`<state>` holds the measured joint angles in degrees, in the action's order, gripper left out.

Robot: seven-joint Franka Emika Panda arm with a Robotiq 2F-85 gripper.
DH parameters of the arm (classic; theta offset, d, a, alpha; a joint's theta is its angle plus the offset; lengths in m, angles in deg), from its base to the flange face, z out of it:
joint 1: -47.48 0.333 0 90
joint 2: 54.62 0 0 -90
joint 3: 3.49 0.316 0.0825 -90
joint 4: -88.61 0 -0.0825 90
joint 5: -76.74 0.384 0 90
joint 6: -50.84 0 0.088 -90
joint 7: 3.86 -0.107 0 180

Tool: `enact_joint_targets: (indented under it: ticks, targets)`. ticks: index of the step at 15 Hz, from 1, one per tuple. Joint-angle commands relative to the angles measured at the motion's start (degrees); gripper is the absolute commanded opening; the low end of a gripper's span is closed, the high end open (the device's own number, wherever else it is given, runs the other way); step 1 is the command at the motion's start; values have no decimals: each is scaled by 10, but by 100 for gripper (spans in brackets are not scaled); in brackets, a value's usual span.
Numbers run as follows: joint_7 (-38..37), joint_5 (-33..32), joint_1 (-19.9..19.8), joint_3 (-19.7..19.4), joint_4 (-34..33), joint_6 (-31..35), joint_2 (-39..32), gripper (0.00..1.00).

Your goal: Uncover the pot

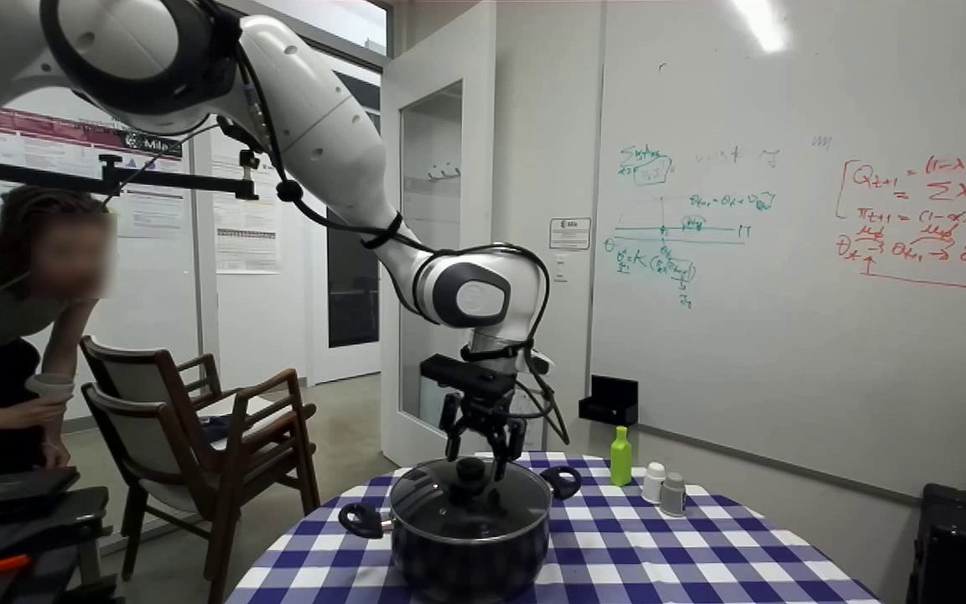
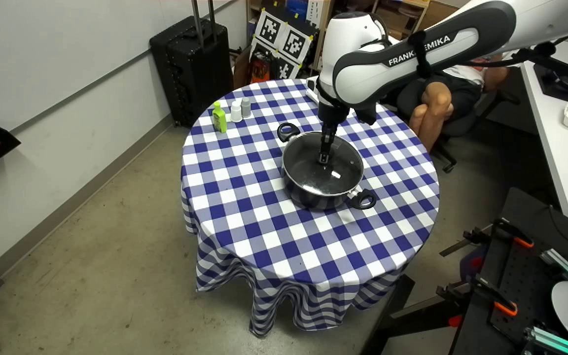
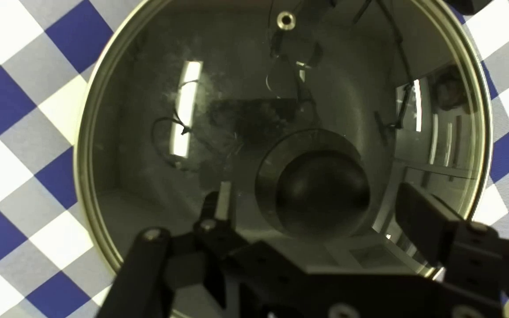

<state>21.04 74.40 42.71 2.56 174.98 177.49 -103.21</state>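
The black pot stands on the checked table, also in an exterior view. Its clear glass lid sits on the rim, also in an exterior view. The lid's round black knob shows large in the wrist view. My gripper is open over the lid's middle, pointing down. In the wrist view the two fingers stand apart, one on each side of the knob, with gaps to it. In an exterior view the gripper hides the knob.
A green bottle, a white shaker and a grey shaker stand on the round table beyond one pot handle. The opposite handle sticks out sideways. Chairs and a person are beyond the table.
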Motion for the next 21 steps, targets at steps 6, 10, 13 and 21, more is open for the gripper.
enact_joint_targets:
  ticks: [6, 10, 13, 21]
  targets:
    - [14, -7, -2, 0, -5, -28, -5, 27]
    - [6, -5, -7, -3, 34, -33, 45, 27]
    - [-2, -2, -10, -4, 72, -30, 101, 27]
    - [-31, 38, -39, -30, 177, -3, 267, 27]
